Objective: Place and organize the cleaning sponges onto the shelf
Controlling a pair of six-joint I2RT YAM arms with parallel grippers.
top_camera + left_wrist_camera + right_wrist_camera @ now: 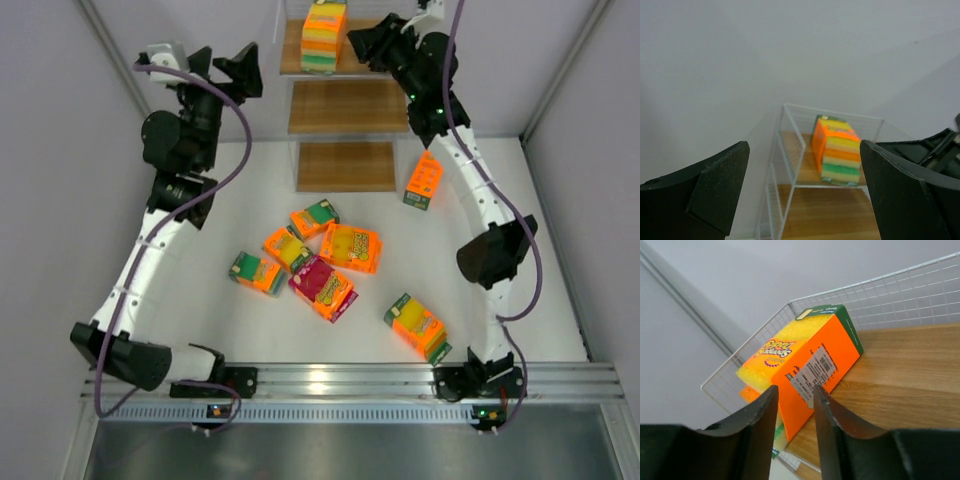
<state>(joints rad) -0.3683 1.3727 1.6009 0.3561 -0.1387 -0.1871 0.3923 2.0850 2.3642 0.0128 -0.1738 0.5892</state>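
Observation:
The shelf stands at the back centre, with three wooden tiers. A sponge pack sits on its top tier, orange with yellow and green layers. In the right wrist view the pack lies tilted, with orange and green edges showing under it. My right gripper is just right of it over the top board; in its own view it is narrowly open and empty. My left gripper hovers left of the shelf, wide open and empty, facing the pack.
Several packs lie loose on the table. One pack stands upright right of the shelf, close to the right arm. The middle and bottom boards are bare. Walls enclose the table.

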